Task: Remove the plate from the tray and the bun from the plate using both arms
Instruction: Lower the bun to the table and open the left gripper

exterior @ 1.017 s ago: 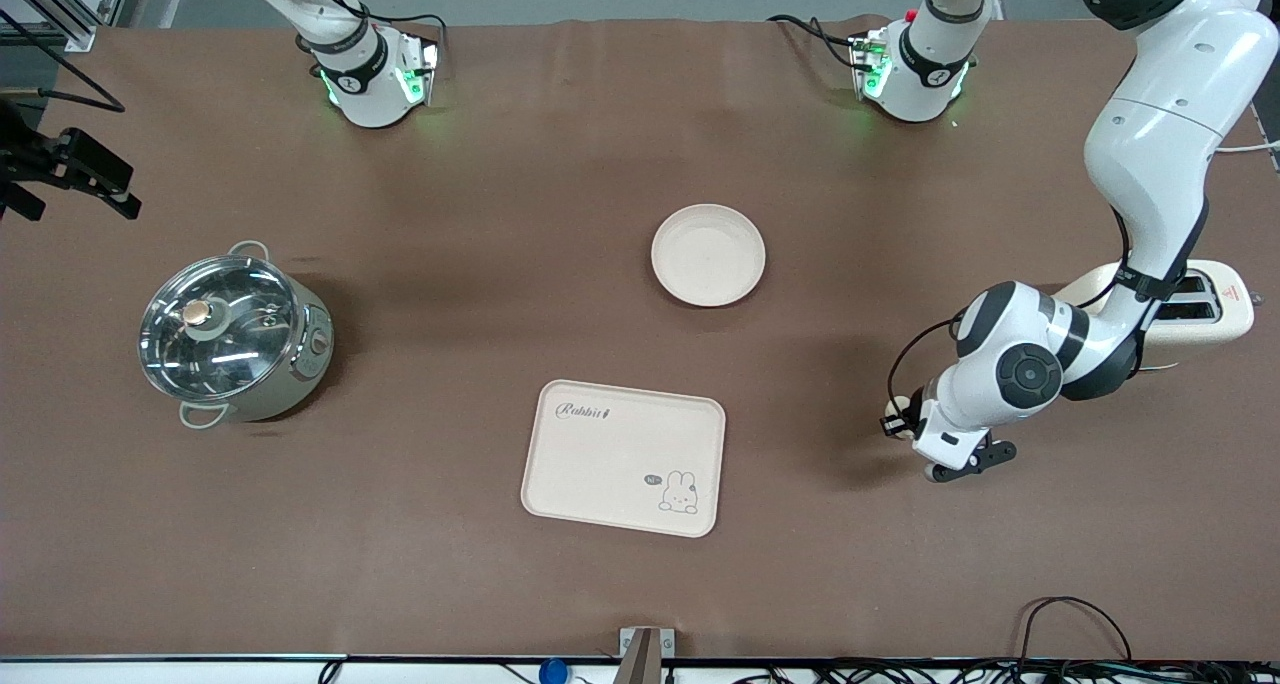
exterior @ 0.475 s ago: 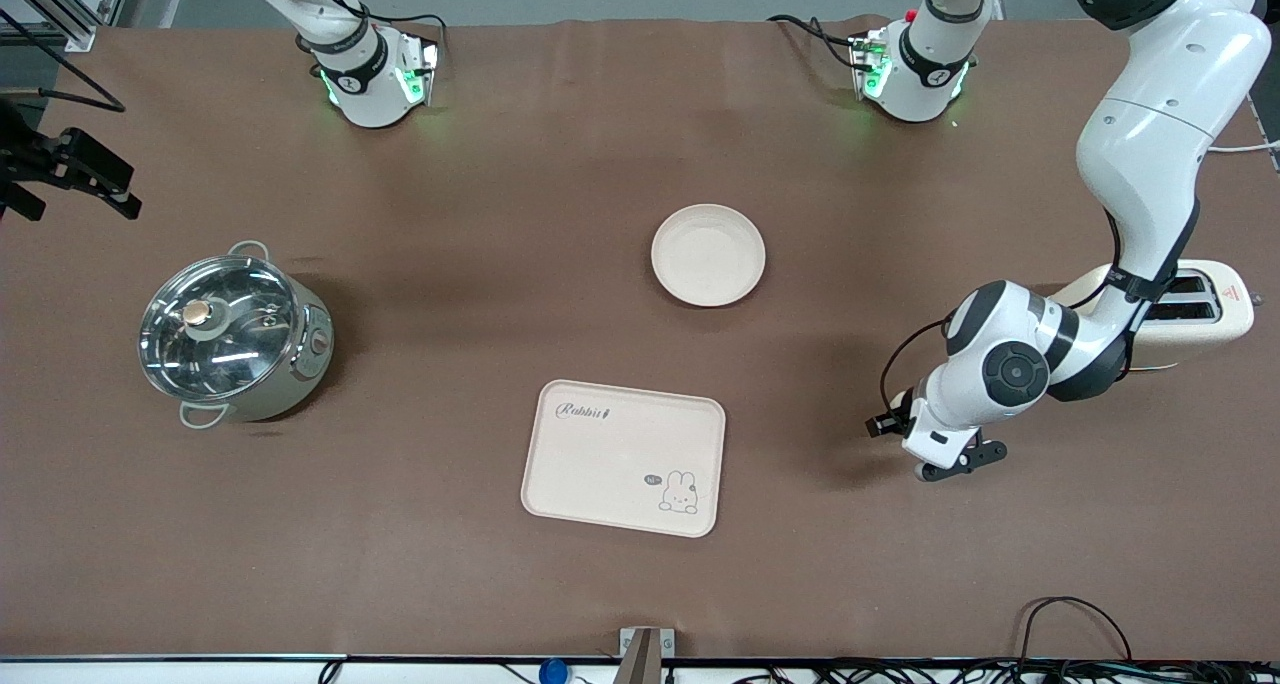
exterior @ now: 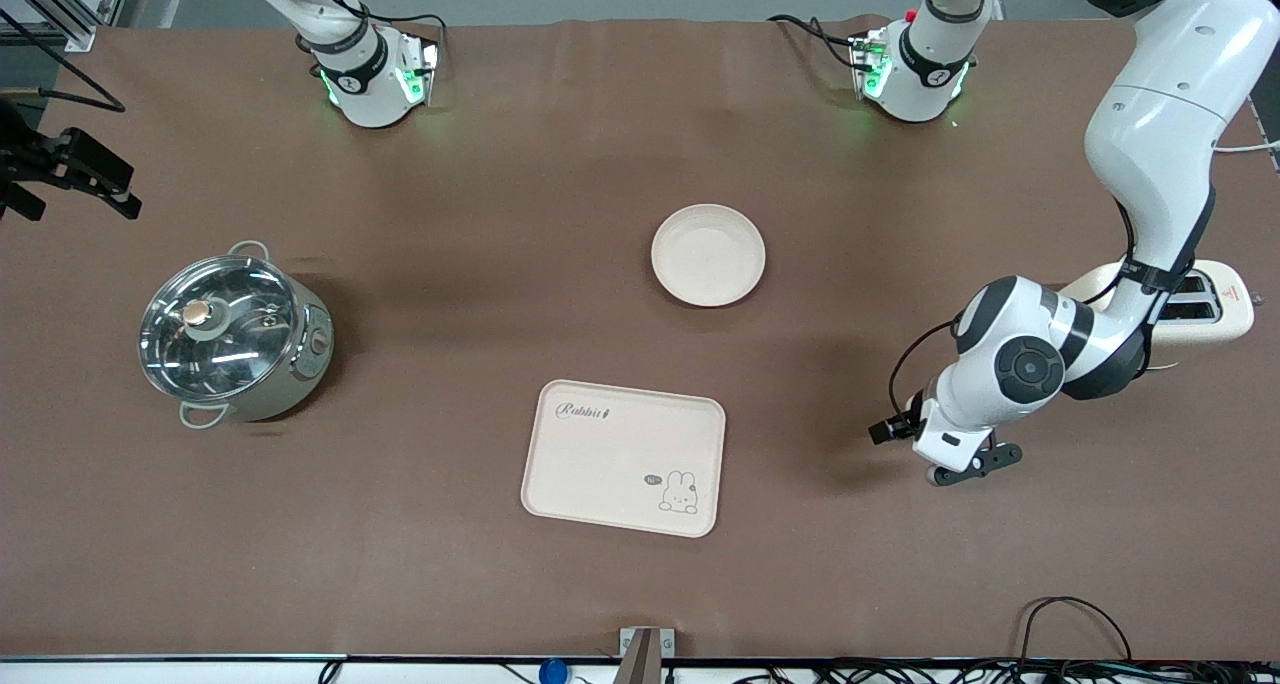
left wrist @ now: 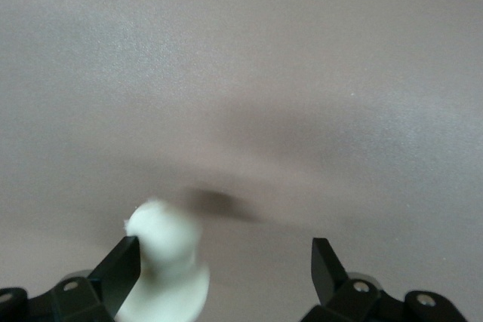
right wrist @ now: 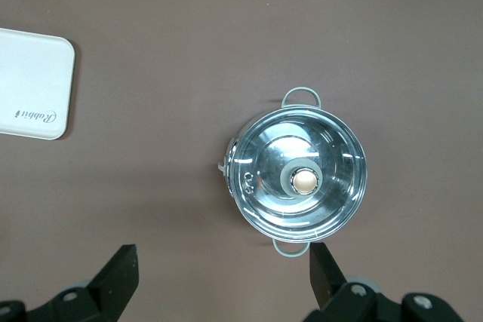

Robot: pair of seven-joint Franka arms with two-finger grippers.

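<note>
**Operator:** Set the dial: 12 o'clock points from the front camera toward the robot bases. What lies nearest the camera?

**Technician:** The rectangular cream tray [exterior: 622, 458] with the rabbit drawing. It lies flat on the brown table [exterior: 450, 584], and nothing rests on it.

**Operator:** Locate the left gripper.

**Technician:** The left gripper [exterior: 903, 424] is low over bare table at about 3 o'clock from the tray, well apart from it. In the left wrist view the left gripper [left wrist: 226, 262] has its fingers spread wide.

**Operator:** Locate the bun.

**Technician:** The bun [left wrist: 162, 254] sits between the spread fingers, against the inner face of one finger [left wrist: 121, 269]. The other finger is well apart from it, so nothing pinches the bun. I cannot tell whether it rests on the table.

**Operator:** Next item.

**Technician:** The steel pot [exterior: 235, 336] with a glass lid stands at about 10 o'clock from the tray, toward the right arm's end of the table. The cream toaster [exterior: 1215, 309] stands at about 2 o'clock from the left gripper, partly hidden by the left arm.

**Operator:** Locate the plate.

**Technician:** The plate [exterior: 708, 254] lies at about 1 o'clock from the tray, farther from the camera, upright and holding nothing.

**Operator:** Report the right gripper.

**Technician:** The right arm waits. The right gripper [right wrist: 223, 269] hangs high over the table by the pot, fingers spread, holding nothing.
</note>
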